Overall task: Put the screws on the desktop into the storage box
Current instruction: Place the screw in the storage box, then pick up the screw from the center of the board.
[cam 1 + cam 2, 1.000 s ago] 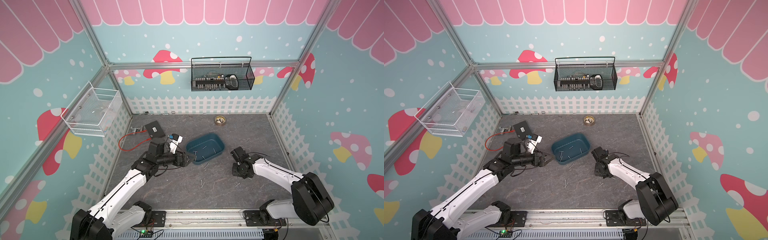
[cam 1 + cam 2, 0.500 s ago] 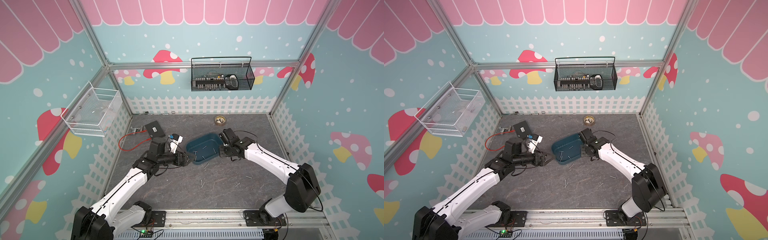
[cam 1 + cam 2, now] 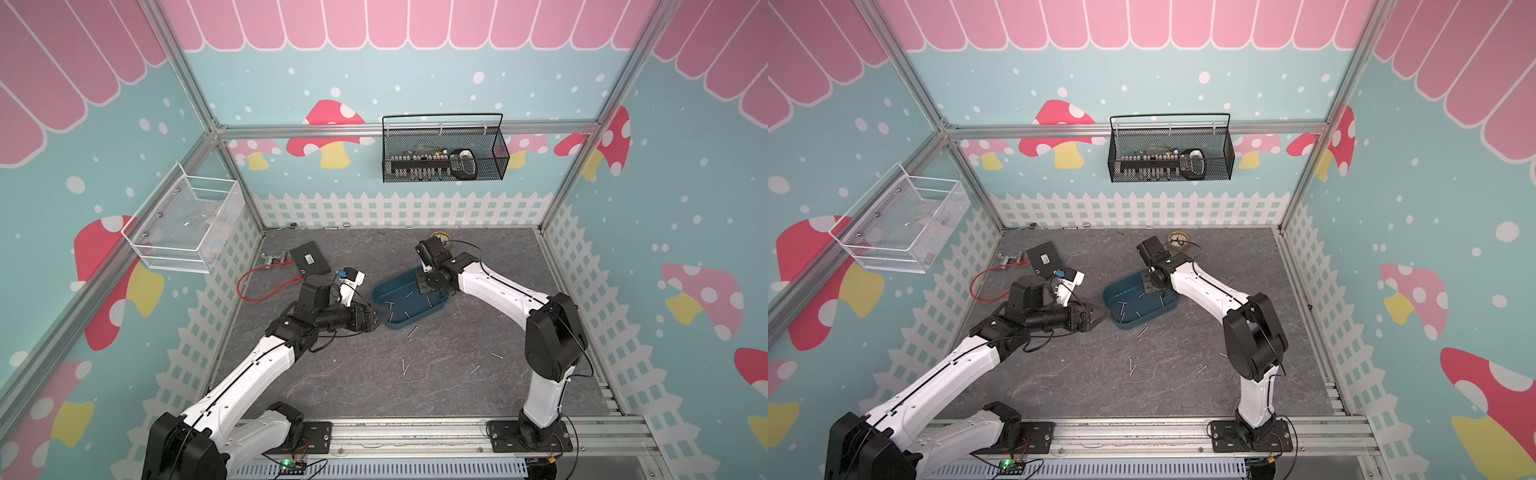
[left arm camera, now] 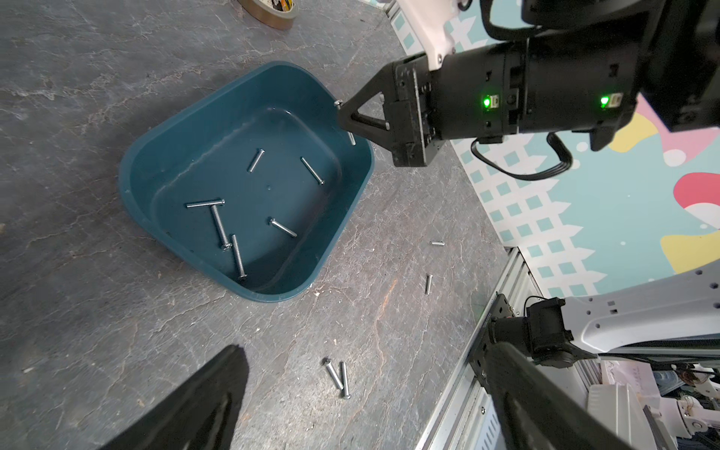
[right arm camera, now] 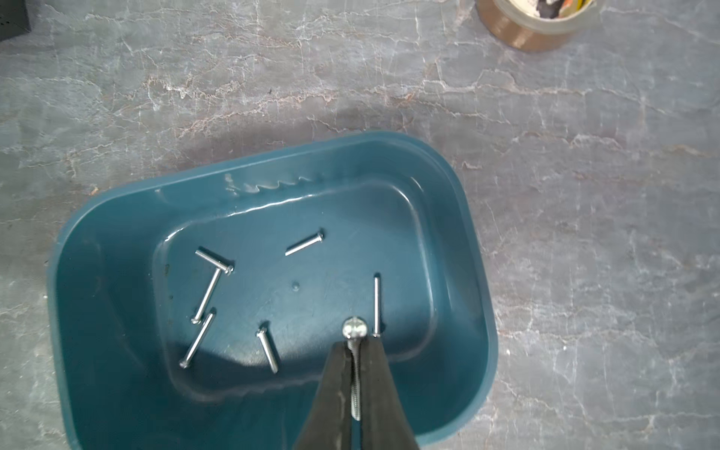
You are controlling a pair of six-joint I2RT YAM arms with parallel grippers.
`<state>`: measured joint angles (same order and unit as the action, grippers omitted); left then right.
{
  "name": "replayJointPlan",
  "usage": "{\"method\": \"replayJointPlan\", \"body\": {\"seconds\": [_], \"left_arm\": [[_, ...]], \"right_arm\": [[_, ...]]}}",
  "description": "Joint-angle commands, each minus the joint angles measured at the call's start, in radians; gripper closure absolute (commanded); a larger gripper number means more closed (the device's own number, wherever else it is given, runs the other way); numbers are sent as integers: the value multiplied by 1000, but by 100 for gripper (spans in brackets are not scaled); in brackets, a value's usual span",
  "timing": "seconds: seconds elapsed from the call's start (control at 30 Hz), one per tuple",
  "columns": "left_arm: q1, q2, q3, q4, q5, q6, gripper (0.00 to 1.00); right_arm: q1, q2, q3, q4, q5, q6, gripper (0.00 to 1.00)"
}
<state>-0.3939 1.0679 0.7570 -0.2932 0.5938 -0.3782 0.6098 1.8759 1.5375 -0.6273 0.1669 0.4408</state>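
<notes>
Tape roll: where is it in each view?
A top view: tape roll beyond the storage box, toward the back.
A top view: same place.
Left wrist: cut by the frame's edge, past the storage box.
Right wrist: likewise.
Shared landmark: the storage box.

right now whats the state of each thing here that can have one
right gripper, shut on a screw over the box
left gripper, open, empty, beside the box
box, upright, six screws lying inside
loose screws, flat on the desktop, outside the box
</notes>
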Motion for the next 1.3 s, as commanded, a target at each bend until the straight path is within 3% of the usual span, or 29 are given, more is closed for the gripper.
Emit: {"method": "replayJointPlan", "body": {"seconds": [0.0,0.23,0.47,0.7,0.83,1.03,1.27], "left_arm": [[5,-9,-13,21,-19,7,1],[4,-4,-13,21,-37,7,1],[-7,-2,-13,20,-55,9,1],[-68,29,7,-7,-99,34,1],[-132,36,14,-17,-163,45,1],[-366,118,78,-45,-362,49,1],[-538,281,181,1,-456,5,3]], "right_arm": [[6,14,41,-2,5,-34,86],[4,-29,26,11,2,-52,60],[1,-143,-61,40,-38,-65,41],[-5,-364,-243,84,-124,-67,3],[-17,-513,-342,79,-162,-54,1],[-47,-695,-430,-15,-182,-18,1],[-73,-841,-472,-184,-127,60,3]]}}
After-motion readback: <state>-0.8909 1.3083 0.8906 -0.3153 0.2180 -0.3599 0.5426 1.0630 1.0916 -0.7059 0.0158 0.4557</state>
